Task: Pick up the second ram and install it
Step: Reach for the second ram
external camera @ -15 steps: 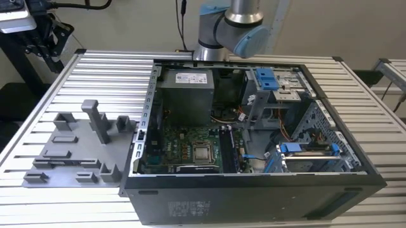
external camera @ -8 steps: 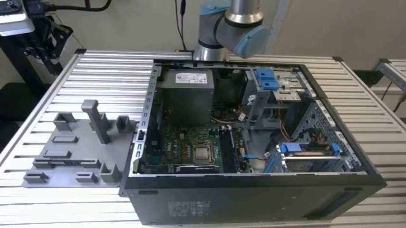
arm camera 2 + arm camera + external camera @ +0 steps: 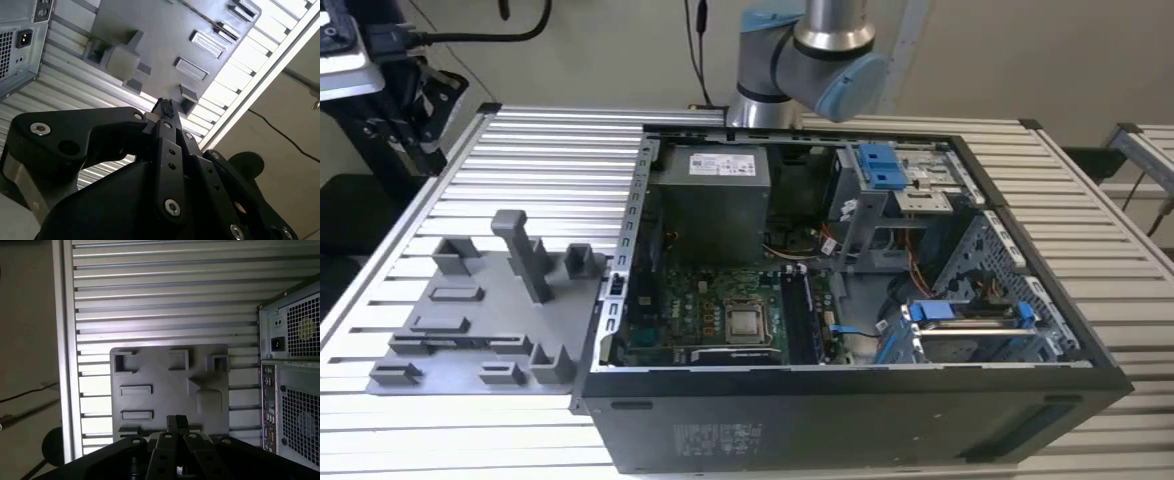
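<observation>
Second ram (image 3: 803,318) still sits in tray; fingers (image 3: 176,423) closed, facing tray (image 3: 160,370).

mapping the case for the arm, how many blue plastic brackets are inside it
2. One blue bracket at the far side of the case, one nearer, toward the exterior view's right; more may be hidden.

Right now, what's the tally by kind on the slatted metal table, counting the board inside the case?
Grey plastic holder tray: 1
Open black computer case: 1
Green motherboard inside the case: 1
Total: 3
</observation>
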`<act>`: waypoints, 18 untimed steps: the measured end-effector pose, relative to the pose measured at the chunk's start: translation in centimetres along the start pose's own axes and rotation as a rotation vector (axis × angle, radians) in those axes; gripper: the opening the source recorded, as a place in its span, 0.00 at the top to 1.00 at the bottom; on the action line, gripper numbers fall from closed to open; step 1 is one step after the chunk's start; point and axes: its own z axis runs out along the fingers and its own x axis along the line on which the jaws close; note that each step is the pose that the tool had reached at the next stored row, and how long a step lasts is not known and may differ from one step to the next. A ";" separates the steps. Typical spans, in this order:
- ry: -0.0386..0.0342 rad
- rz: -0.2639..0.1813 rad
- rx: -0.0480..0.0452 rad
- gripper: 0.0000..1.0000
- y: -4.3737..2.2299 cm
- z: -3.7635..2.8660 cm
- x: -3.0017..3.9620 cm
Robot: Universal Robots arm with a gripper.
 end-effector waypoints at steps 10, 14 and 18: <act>0.0076 0.000 0.0005 0.89 -2.80 1.59 -0.16; 0.0113 0.000 0.0008 0.89 -3.76 2.08 -0.22; 0.0159 0.000 0.0011 0.89 -4.55 2.53 -0.27</act>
